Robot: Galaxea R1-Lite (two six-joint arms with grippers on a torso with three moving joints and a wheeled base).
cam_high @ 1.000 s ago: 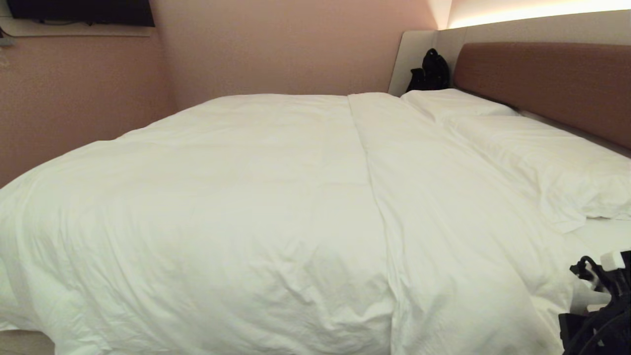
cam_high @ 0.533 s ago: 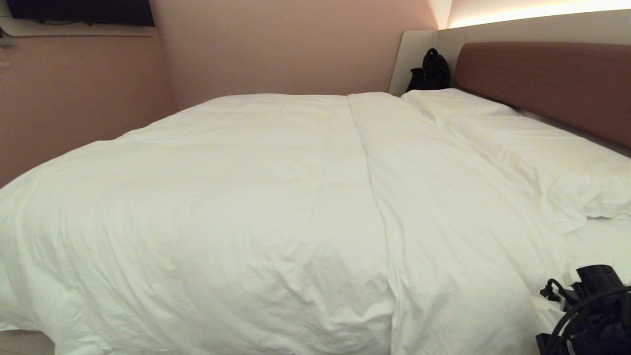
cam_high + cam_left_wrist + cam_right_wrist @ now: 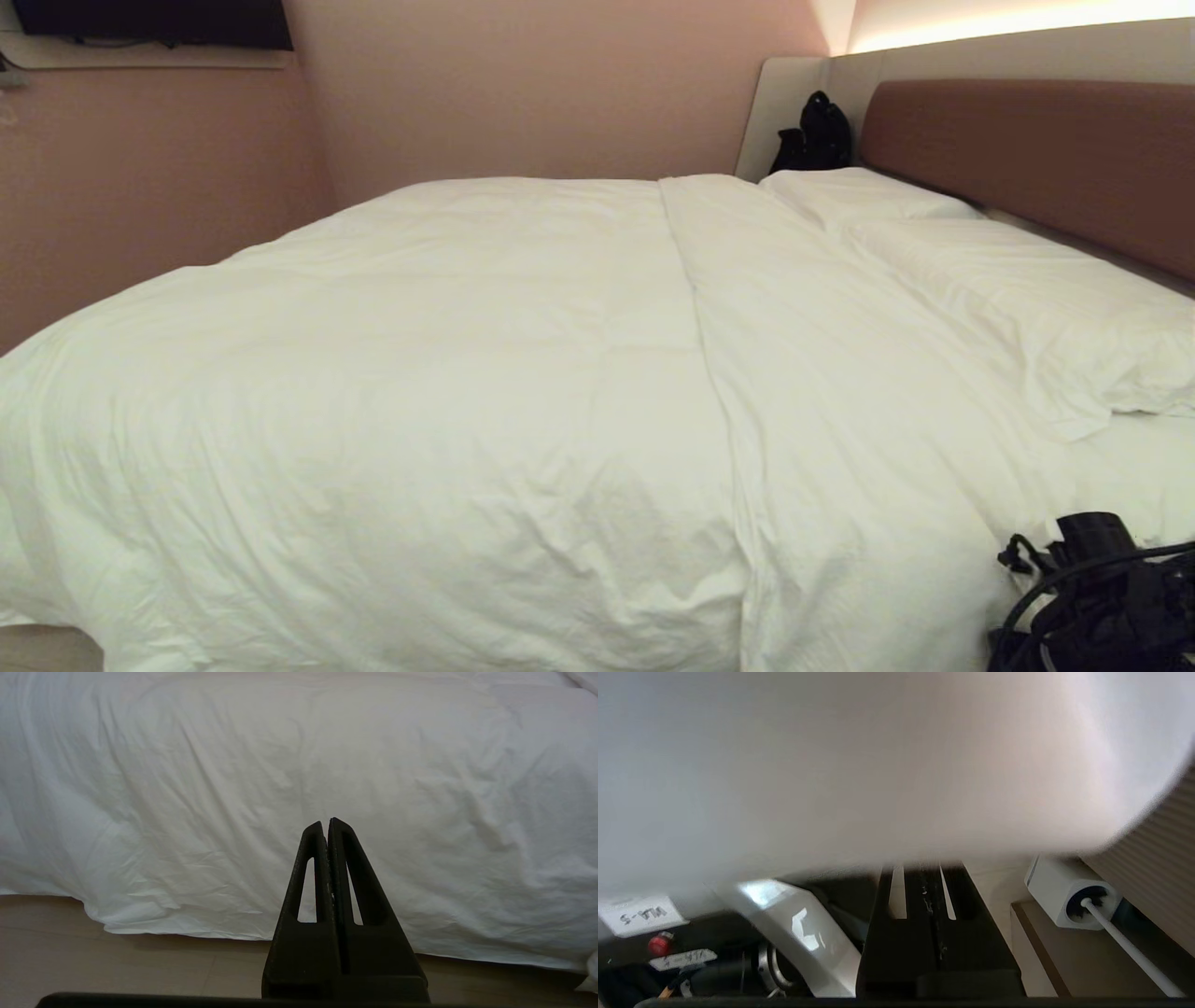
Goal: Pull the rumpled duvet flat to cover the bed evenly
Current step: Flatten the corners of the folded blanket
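Duvet (image 3: pixel 420 392) lies across the bed (image 3: pixel 1144 457) in the head view, reaching from the near edge to the far wall, its fold line running just left of the pillows (image 3: pixel 1018 289) at the brown headboard (image 3: pixel 1046 159) on the right. It looks largely flat, with soft creases at the near middle. To finish well, I judge any pull should be low and even along the near right edge, so the cover does not drag off the far side. The right arm (image 3: pixel 1092 597) sits at the near right corner, over the cloth.

From the left wrist, the left gripper (image 3: pixel 325 826) hangs clear of the draped side, fingers pressed together, empty, above the floor (image 3: pixel 93 961).

From the right wrist, the right gripper (image 3: pixel 920 877) points into white cloth, fingertips hidden; fingers closed, and nothing visibly held.
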